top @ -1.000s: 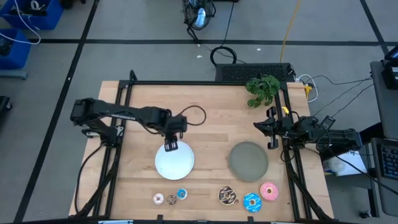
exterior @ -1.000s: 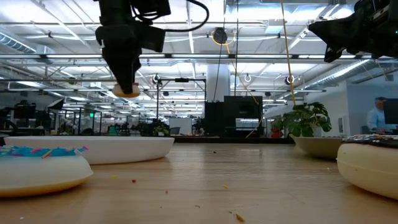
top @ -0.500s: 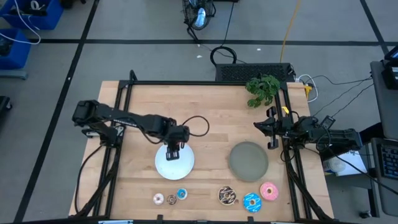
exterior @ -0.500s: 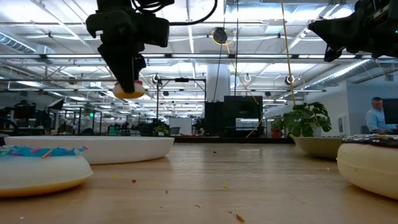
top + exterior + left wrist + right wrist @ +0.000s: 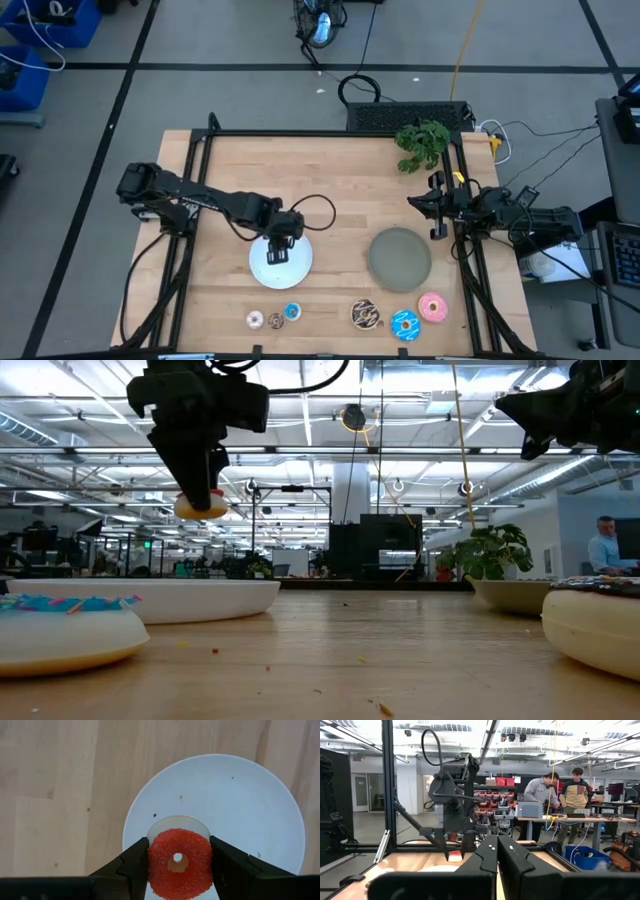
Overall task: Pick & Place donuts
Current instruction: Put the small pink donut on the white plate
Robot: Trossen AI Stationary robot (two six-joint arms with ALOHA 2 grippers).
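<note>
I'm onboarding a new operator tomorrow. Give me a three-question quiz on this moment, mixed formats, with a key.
1. True or false: the left pincer holds the red donut above the white plate.
2. Multiple choice: where is the right pincer? A) over the grey plate B) shut, at the table's right edge C) gripping the pink donut.
3. Fill in: the grey plate holds ___ donuts.

Key: 1 true. 2 B. 3 no.
</note>
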